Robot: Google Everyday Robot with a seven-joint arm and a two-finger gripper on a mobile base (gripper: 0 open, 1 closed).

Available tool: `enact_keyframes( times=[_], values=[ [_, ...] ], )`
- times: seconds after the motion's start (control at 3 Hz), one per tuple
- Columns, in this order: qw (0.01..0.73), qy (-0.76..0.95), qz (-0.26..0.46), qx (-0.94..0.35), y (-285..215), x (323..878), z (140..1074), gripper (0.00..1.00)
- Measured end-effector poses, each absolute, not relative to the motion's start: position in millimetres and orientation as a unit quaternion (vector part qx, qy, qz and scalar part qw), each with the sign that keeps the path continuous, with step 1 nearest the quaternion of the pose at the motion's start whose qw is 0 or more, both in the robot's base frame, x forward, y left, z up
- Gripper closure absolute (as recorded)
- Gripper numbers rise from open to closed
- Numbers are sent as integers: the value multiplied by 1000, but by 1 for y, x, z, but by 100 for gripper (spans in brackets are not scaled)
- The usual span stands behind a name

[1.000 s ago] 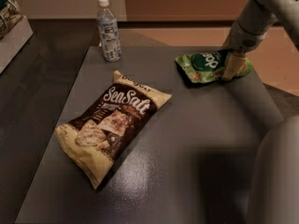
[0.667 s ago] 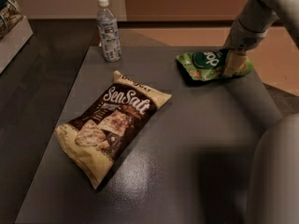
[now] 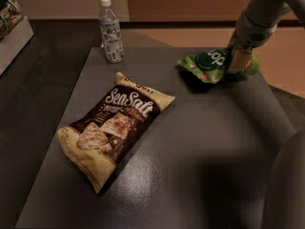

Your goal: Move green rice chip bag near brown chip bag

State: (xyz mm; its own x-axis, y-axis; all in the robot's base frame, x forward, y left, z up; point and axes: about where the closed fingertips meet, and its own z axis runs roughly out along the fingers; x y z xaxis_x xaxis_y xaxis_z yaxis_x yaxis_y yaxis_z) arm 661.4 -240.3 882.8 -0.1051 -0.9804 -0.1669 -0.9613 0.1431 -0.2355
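The green rice chip bag (image 3: 208,66) is at the table's far right, tipped up off the surface with a dark shadow under it. My gripper (image 3: 238,62) comes down from the upper right and is shut on the bag's right end. The brown chip bag (image 3: 114,126), cream-yellow with a dark brown "Sea Salt" panel, lies flat and slanted at the table's centre left, well apart from the green bag.
A clear water bottle (image 3: 110,31) with a white cap stands at the far left of the grey table (image 3: 200,166). A box with packets (image 3: 12,23) sits off the table at the far left. My arm's body fills the lower right corner.
The green bag lay flat under the gripper before. Now its right end is raised and tilted, with the logo facing the camera.
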Motion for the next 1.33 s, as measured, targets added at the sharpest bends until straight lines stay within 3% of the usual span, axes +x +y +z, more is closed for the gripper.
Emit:
enact_keyframes(
  times=[1.0,1.33],
  values=[
    [139,705,29,-694,-158,603,895,100],
    [145,692,54,-705,-133,589,894,84]
  ],
)
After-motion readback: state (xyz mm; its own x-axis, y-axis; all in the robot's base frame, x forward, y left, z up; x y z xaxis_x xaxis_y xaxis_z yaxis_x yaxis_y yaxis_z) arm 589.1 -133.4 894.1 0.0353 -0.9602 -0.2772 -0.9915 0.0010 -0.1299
